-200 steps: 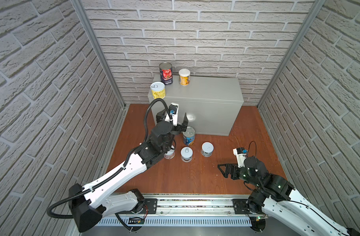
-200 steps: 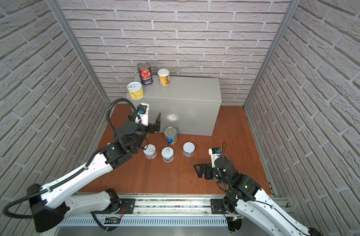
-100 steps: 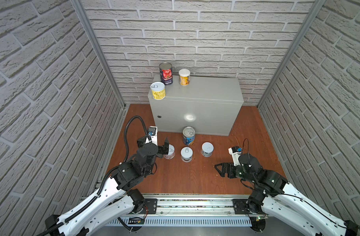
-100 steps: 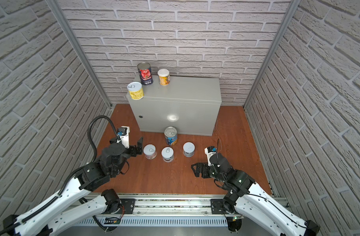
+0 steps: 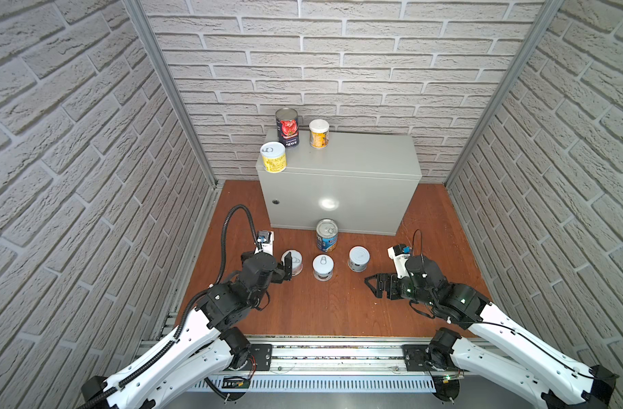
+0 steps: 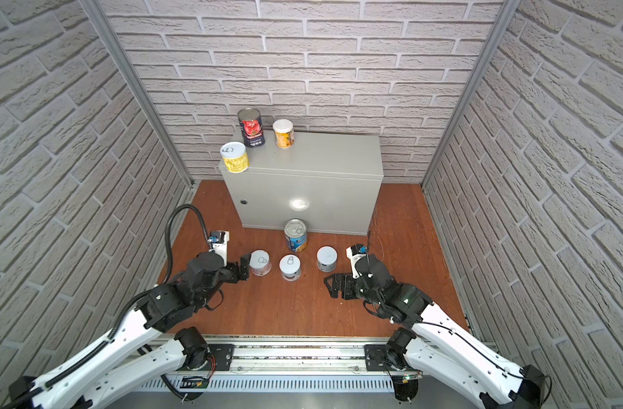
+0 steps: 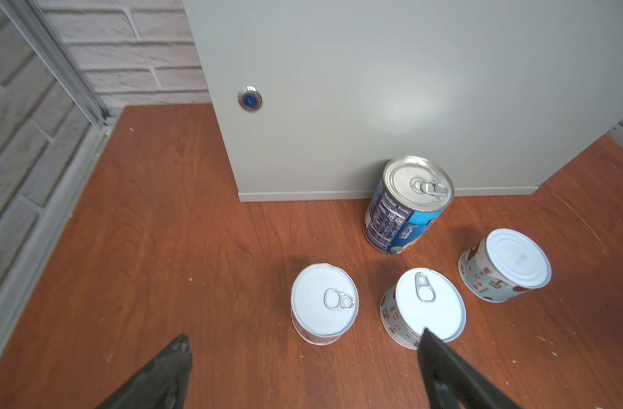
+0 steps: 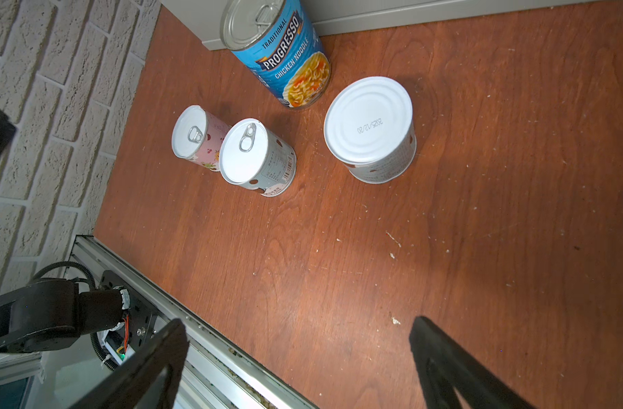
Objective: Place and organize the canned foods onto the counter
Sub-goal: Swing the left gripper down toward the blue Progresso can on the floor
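Note:
On the grey counter (image 5: 352, 159) stand a tall red-tomato can (image 5: 287, 128) and two short yellow cans (image 5: 318, 134) (image 5: 273, 157). On the floor before it are a tall blue Progresso can (image 5: 327, 236) (image 8: 285, 56) and three short white-topped cans (image 5: 293, 261) (image 5: 323, 267) (image 5: 358, 258). My left gripper (image 5: 280, 274) (image 7: 303, 340) is open and well above the floor, just short of the leftmost white can (image 7: 324, 301), holding nothing. My right gripper (image 5: 373, 287) (image 8: 298, 324) is open and empty over bare floor, short of the rightmost white can (image 8: 370, 124).
Reddish-brown wooden floor (image 5: 320, 311) lies between brick-patterned walls. A metal rail (image 5: 320, 354) runs along the front edge and carries both arm bases. The counter has a round lock (image 5: 275, 202) on its front. The left arm's black cable loop (image 5: 232, 226) arches above the floor.
My left arm has drawn back from the counter's front and dropped partway toward the floor beside the leftmost white can. The right gripper has edged a little toward the cans.

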You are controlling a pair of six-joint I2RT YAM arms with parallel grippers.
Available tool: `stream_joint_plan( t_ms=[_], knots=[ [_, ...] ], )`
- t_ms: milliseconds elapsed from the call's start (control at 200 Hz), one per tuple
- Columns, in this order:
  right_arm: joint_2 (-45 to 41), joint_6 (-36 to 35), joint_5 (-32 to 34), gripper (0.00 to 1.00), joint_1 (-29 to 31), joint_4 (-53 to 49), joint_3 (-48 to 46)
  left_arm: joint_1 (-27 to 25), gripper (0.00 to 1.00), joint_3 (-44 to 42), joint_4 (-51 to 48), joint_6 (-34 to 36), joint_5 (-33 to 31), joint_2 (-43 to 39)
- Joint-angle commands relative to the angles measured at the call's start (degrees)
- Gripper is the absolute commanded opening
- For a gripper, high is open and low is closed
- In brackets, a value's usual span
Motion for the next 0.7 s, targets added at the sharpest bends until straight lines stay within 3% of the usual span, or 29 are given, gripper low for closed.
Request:
stream_joint_plan(
  t_ms=[0,285,695],
  knots=[
    [-0.7,-2.1,1.6,0.99,-0.2,3.4,0.6,1.8,0.98,-3.7,9.6,-2.4,9.2,2.9],
    [-7.8,-2.0,0.4,0.99,-0.2,11.7,-6.1,4.0,0.98,-0.3,22.7,-3.2,18.1,18.7],
    [-14.0,-2.4,6.0,0.99,-0.2,6.8,-8.8,3.8,0.98,4.8,31.1,-4.6,17.5,33.1]
  ],
)
